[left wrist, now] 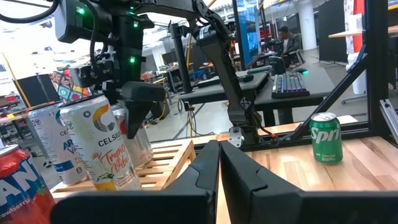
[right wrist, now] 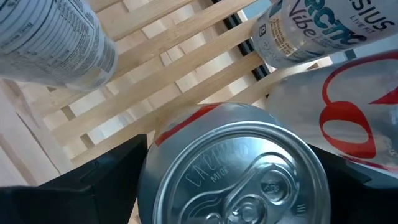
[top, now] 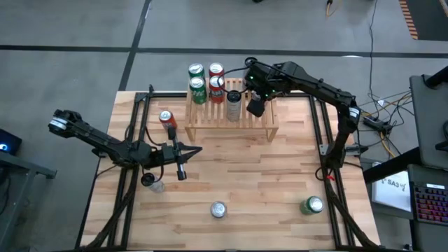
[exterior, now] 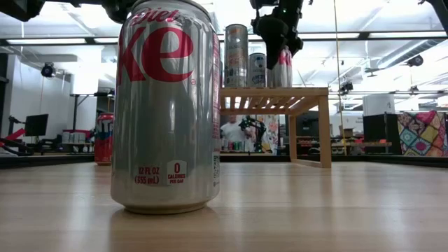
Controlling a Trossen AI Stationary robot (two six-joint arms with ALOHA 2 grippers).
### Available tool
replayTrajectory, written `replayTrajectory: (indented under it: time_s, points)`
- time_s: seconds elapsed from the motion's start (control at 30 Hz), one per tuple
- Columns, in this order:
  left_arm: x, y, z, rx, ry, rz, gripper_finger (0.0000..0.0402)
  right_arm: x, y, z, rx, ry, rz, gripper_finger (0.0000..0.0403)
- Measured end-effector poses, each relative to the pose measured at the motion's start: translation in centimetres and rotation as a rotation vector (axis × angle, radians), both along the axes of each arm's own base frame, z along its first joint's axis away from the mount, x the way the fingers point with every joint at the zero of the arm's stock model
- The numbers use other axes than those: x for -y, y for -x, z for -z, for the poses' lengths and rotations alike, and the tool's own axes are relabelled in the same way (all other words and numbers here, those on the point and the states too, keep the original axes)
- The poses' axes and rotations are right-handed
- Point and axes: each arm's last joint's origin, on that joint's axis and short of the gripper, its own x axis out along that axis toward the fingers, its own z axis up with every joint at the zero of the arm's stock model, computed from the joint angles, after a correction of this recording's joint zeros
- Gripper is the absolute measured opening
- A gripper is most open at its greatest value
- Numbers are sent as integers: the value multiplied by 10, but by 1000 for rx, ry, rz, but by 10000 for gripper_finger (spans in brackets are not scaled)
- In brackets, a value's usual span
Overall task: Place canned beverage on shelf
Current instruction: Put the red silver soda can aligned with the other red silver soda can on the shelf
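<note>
The right gripper (top: 260, 97) is hanging over the shelf (top: 260, 124), its jaws spread wide on either side of a silver can (right wrist: 233, 171) that is standing upright on the slats. In the right wrist view, the dark fingers (right wrist: 93, 186) are flanking the can top; whether they are touching its sides cannot be told. Beside it on the shelf, a pale can (right wrist: 53, 37) and a light blue can (right wrist: 305, 28) are standing, along with 2 green cans (top: 197, 82) and 2 red cans (top: 216, 74).

The left gripper (top: 183, 168) is waiting above the table (top: 266, 182) near its left middle, jaws clenched on nothing. A red can (top: 166, 120) is standing just left of the shelf. Near the front edge, a silver Diet Coke can (exterior: 166, 105) and a green Sprite can (top: 312, 205) are standing well apart.
</note>
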Motion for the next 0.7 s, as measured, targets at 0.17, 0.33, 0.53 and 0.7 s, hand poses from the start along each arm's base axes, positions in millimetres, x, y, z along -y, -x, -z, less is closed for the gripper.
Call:
replayTrajectory:
  time_s: [0.17, 0.33, 0.53, 0.7]
  points:
    - [0, 0, 0, 0, 0, 0, 0, 0, -1, 0, 16, -6, 32, 338]
    - [0, 0, 0, -1, -6, -1, 0, -1, 2, 1, -10, -24, 48, 338]
    - [0, 0, 0, -1, -6, -1, 0, 0, 0, 1, 5, -12, 40, 338]
    - [0, 0, 0, -1, -7, -1, 0, 0, 1, 1, -21, -2, -14, 337]
